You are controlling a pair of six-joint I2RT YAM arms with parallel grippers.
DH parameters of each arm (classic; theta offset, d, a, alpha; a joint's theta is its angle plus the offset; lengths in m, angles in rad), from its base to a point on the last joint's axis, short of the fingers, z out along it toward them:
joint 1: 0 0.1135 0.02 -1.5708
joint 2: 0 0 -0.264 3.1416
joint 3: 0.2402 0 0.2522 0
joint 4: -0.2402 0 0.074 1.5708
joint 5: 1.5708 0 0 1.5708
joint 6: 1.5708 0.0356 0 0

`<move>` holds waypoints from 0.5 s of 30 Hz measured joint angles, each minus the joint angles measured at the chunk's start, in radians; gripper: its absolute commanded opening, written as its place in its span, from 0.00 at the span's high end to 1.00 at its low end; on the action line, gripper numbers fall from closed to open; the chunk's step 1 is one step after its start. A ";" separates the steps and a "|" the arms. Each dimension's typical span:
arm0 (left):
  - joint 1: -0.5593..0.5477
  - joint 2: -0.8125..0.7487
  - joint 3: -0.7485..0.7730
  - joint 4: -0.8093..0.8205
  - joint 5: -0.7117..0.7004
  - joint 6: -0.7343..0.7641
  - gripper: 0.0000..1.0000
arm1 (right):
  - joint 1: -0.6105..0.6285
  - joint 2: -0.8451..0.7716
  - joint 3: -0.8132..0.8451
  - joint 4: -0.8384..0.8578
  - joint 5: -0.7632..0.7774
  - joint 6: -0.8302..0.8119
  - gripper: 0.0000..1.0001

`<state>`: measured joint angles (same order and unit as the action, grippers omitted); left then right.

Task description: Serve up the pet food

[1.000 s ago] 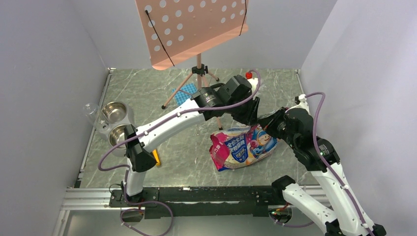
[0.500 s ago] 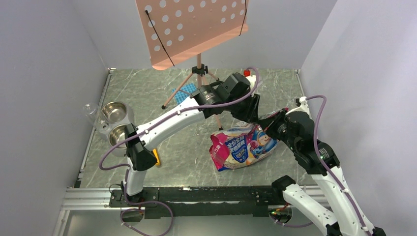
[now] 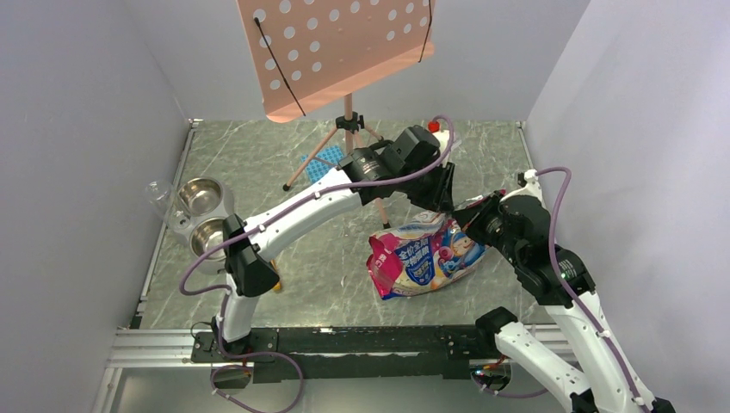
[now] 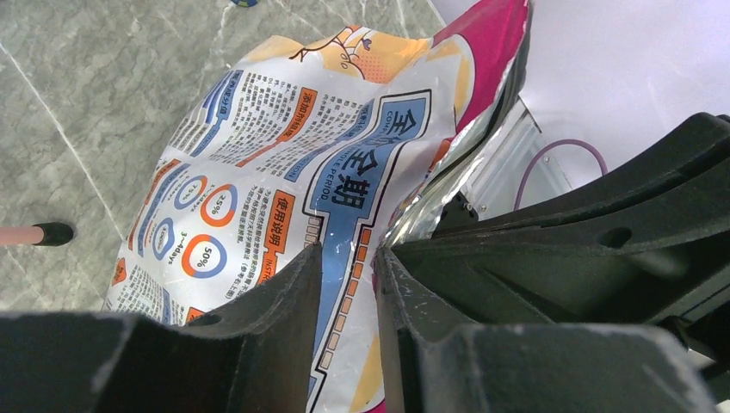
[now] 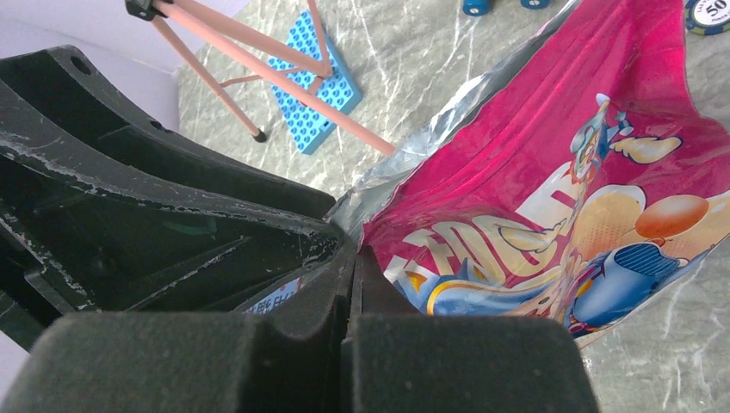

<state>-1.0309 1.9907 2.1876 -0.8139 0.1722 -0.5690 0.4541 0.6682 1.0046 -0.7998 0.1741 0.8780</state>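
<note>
A pink-and-blue foil bag [image 3: 426, 258] stands slumped mid-table, its mouth toward the far right. My left gripper [image 3: 436, 196] is at the bag's far upper edge. In the left wrist view its jaws [image 4: 347, 251] stand narrowly apart with the printed bag wall [image 4: 284, 163] lying behind the gap. My right gripper [image 3: 472, 219] holds the bag's right rim. In the right wrist view its fingers [image 5: 355, 249] are pressed together on the pink foil edge [image 5: 551, 189]. The silver lining [image 4: 469, 168] shows at the mouth. The pet food is hidden.
Two steel bowls [image 3: 200, 196] [image 3: 207, 234] sit in a white holder at the left edge. A pink perforated stand on a tripod [image 3: 349, 125] rises behind the bag. A blue studded block [image 5: 312, 95] lies by its legs. Poker chips [image 5: 710, 13] lie beyond the bag.
The left arm's elbow and forearm shifted slightly right and forward. Both grippers stay at the bag's top edge, and the bag has barely moved.
</note>
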 measured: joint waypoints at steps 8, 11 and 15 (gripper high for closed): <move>-0.009 0.051 0.068 -0.043 -0.002 0.021 0.99 | 0.000 0.019 0.000 -0.005 0.003 -0.018 1.00; -0.022 0.066 0.102 -0.066 -0.018 0.055 1.00 | 0.000 0.025 0.000 -0.006 0.006 -0.023 1.00; -0.076 0.093 0.182 -0.123 -0.182 0.127 1.00 | 0.000 0.047 0.008 -0.004 0.017 -0.026 1.00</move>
<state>-1.1072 2.0834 2.3699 -0.9367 -0.0093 -0.4419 0.4541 0.7151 1.0122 -0.8036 0.1913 0.8516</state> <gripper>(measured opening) 0.009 0.008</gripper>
